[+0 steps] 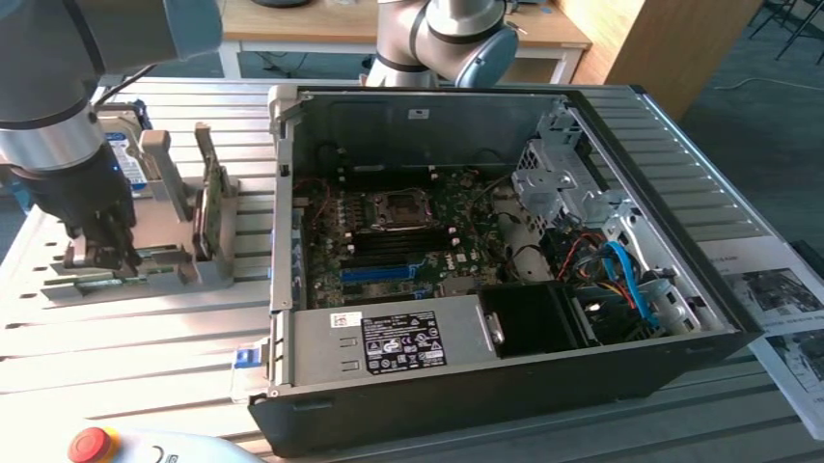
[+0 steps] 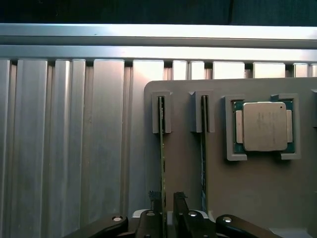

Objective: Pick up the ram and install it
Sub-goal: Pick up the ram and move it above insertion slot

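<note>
Closest to the wrist camera, the jaws stand apart with a dark fingertip (image 2: pixel 154 201) on either side of the ram (image 2: pixel 162 144). The ram stands on its long edge in a slot of the grey fixture plate (image 2: pixel 257 193). A gap shows between the stick and one fingertip, so nothing is clamped. Just beside the ram, a second green stick (image 2: pixel 203 148) stands on edge in a parallel slot. Further along the same plate, a square silvery CPU (image 2: pixel 264 126) lies flat in its own cornered recess. The plate rests on a ribbed aluminium counter (image 2: pixel 74 148). In the exterior view a red stop button (image 1: pixel 91 444) sits at the near edge. At that view's left the arm (image 1: pixel 52 125) reaches straight down over the fixture, and a hard drive (image 1: pixel 126 159) with a blue-and-white label stands upright just behind it. To the exterior view's right of the fixture, an open computer case (image 1: pixel 515 395) lies on its side. A silver power supply (image 1: pixel 386 342) sits at its near end. Beyond that is the motherboard (image 1: pixel 386 241) with blue slots (image 1: pixel 380 273) and a metal-framed socket (image 1: pixel 397 210). Blue cables (image 1: pixel 624 275) and a metal drive cage (image 1: pixel 561 183) occupy the side towards the exterior view's right. Printed sheets (image 1: pixel 785 299) lie on the counter past the case on that side.
</note>
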